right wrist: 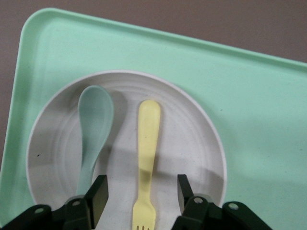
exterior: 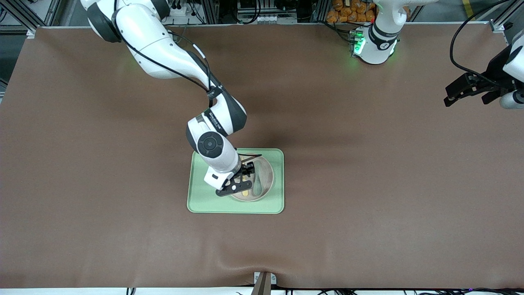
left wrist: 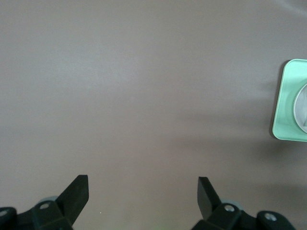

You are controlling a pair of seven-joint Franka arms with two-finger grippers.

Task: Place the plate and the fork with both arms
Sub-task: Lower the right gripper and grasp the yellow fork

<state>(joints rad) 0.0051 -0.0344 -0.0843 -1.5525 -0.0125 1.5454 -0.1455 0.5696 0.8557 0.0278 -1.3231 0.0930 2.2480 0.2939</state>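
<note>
The pale round plate [right wrist: 192, 143] lies on the light-green tray [right wrist: 249, 96], also seen in the front view [exterior: 268, 172]. The pale yellow fork [right wrist: 147, 153] lies flat on the plate beside a grey-green spoon [right wrist: 93, 129]. My right gripper [right wrist: 142, 194] is open low over the plate, one finger on each side of the fork's neck, not touching it; in the front view [exterior: 241, 184] it hides most of the fork [exterior: 245, 191]. My left gripper [exterior: 452, 98] is open and empty, waiting over the left arm's end of the table; its wrist view [left wrist: 143, 191] shows only brown table between the fingers.
The green tray [exterior: 200, 196] sits mid-table, nearer to the front camera than both bases. The spoon [exterior: 258, 186] lies on the plate close to the fork. The tray's corner shows in the left wrist view [left wrist: 290, 100]. Brown table mat [exterior: 368, 184] surrounds the tray.
</note>
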